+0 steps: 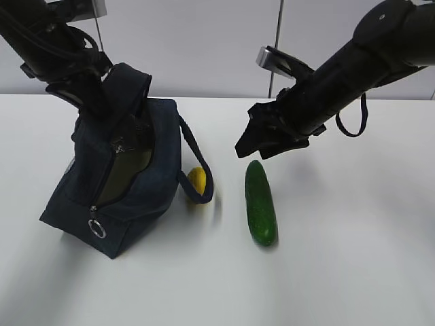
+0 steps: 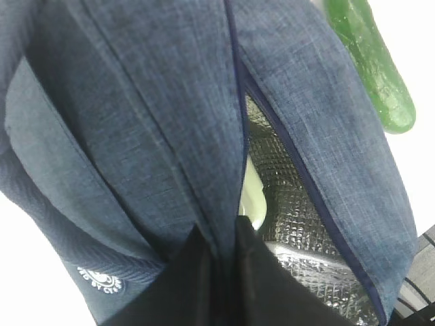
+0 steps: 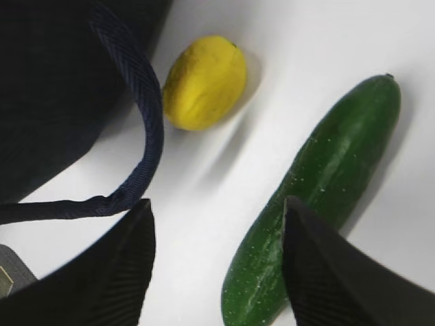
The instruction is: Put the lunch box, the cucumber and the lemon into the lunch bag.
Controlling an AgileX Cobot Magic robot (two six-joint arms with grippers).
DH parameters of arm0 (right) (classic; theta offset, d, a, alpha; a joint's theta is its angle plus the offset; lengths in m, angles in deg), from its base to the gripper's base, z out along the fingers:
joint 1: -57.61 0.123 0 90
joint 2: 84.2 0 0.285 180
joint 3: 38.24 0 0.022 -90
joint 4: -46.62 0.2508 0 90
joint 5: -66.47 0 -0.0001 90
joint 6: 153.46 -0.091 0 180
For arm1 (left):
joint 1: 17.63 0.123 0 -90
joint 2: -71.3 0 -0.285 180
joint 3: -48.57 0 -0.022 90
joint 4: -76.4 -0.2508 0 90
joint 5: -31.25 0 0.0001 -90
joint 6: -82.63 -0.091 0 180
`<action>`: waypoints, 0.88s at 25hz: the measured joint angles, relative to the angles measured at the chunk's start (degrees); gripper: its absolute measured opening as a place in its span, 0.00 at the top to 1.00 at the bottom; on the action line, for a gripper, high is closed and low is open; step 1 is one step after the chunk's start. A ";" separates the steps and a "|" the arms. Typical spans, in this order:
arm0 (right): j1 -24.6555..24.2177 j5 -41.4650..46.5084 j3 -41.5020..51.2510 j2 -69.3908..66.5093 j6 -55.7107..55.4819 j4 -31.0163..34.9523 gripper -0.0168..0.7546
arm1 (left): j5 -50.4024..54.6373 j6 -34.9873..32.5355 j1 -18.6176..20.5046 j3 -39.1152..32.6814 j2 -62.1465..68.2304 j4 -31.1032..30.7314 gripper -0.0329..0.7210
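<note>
Cucumber (image 3: 319, 204): dark green, glossy, finely bumped, lying just under the spread jaws of the right gripper (image 3: 217, 265).
Lemon (image 3: 204, 81): lumpy yellow oval, lying beyond those jaws, beside a woven handle loop (image 3: 146, 129).
Lunch bag (image 1: 129, 183): navy weave, silver quilted lining, round white logo unreadable.
Left gripper (image 2: 221, 272): clamping shut on the lunch bag's flap.

Woven cloth lunch bag (image 1: 146, 170); quilted foil lining (image 2: 292, 217); glossy, bumpy cucumber (image 1: 260, 202).

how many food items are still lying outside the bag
2: the lemon on the table beside the lunch bag, and the cucumber further right. Others may be hidden inside.
</note>
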 joint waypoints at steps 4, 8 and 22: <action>1.54 -1.04 0.00 0.00 -6.19 -7.11 0.40 | 0.22 -0.97 0.40 0.00 -0.50 -0.56 0.95; 2.28 -1.47 0.00 0.00 -10.22 -10.80 0.40 | 0.73 -1.50 1.26 0.00 -2.33 -1.63 0.95; 4.80 -3.01 0.00 0.00 -21.85 -21.68 0.40 | 0.85 -2.96 1.46 0.00 -3.04 -1.04 0.95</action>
